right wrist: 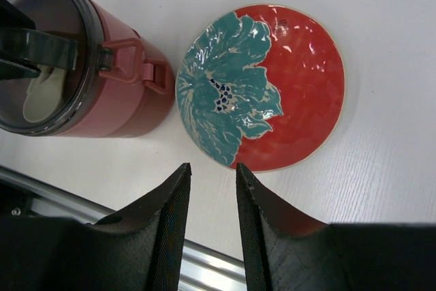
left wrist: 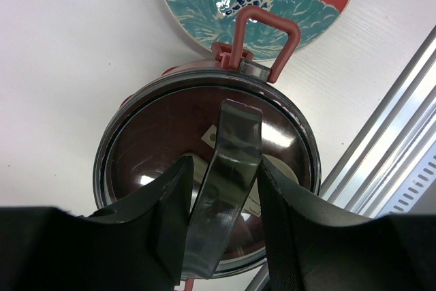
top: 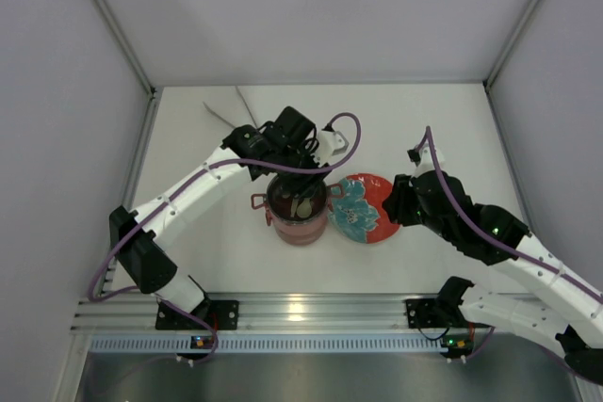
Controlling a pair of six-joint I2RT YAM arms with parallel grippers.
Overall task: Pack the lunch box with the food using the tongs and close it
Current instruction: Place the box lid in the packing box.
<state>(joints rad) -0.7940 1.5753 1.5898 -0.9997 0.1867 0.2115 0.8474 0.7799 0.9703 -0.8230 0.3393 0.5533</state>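
The pink lunch box [top: 298,225] stands mid-table with a glossy clear lid [left wrist: 146,144] sitting in its dark rim. Its pink side handle [left wrist: 264,28] points toward the plate. My left gripper [left wrist: 225,161] hangs straight over the lunch box [right wrist: 119,103], shut on the shiny grey band that arches over the lid's middle. A pale spoon shows through the lid beneath the fingers. No food is visible. The tongs [top: 247,107] lie on the table at the back left, apart from both arms. My right gripper [right wrist: 212,167] hovers open and empty over the plate's right edge.
A red plate [right wrist: 300,86] with a teal flower lies right beside the lunch box, on its right [top: 372,209]. An aluminium rail [top: 301,313] runs along the near edge, close below the lunch box. Grey walls close in the table on three sides.
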